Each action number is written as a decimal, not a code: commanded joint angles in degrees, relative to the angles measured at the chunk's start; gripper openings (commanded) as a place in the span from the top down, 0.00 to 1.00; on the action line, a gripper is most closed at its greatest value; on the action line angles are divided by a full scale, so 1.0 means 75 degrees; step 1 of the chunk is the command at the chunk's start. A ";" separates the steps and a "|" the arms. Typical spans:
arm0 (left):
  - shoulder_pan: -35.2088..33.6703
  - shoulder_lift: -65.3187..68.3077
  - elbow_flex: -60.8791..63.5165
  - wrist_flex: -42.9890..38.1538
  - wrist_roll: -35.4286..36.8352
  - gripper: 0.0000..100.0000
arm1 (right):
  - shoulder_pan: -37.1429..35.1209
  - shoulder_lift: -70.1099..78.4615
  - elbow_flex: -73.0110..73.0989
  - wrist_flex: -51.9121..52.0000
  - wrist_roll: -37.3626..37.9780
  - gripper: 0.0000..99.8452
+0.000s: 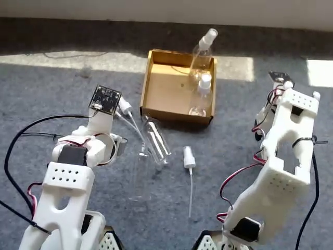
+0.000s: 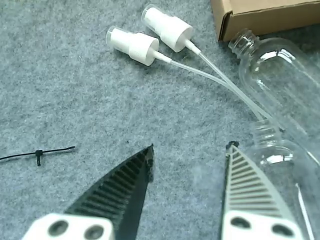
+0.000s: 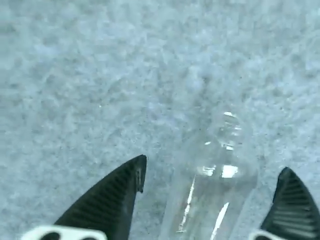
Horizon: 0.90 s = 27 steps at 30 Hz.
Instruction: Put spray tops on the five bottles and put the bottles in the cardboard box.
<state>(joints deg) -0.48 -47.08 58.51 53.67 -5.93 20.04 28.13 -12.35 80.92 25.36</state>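
Bottles with spray tops fitted number two: one capped bottle [image 1: 201, 95] lies in the cardboard box [image 1: 164, 83], a second capped bottle [image 1: 202, 48] leans over its far rim. Two uncapped bottles [image 1: 156, 138] and three loose spray tops [image 1: 189, 156] lie on the carpet [image 1: 62, 78]. A fifth bottle [image 3: 215, 175], seemingly uncapped, lies unclamped between the right gripper's [image 3: 214, 166] wide-spread jaws. The left gripper [image 2: 190, 146] is spread open, empty. Judged under half done.

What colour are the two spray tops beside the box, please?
Spray tops are white; best seen in the left wrist view.
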 commanded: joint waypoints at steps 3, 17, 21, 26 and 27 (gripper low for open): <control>0.0111 -0.0158 -0.0029 -0.0129 -0.0035 0.79 | 0.0229 0.0205 -0.0440 -0.0123 -0.0082 0.65; 0.0111 -0.0158 -0.0029 -0.0129 -0.0035 0.79 | 0.0217 0.0252 -0.0451 -0.0369 -0.0105 0.86; 0.0111 -0.0170 -0.0029 -0.0129 -0.0035 0.79 | 0.0217 -0.0111 -0.0440 -0.0322 -0.0105 0.94; 0.0123 -0.0217 -0.0205 -0.0082 -0.0035 0.79 | 0.0193 -0.0873 -0.0358 -0.0299 -0.0059 0.99; 0.0123 -0.0217 -0.0311 -0.0012 -0.0047 0.79 | 0.0158 -0.1073 -0.0275 -0.0217 -0.0047 1.00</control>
<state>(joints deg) -0.48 -47.08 58.51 53.67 -5.93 21.10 26.99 -12.97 78.64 25.01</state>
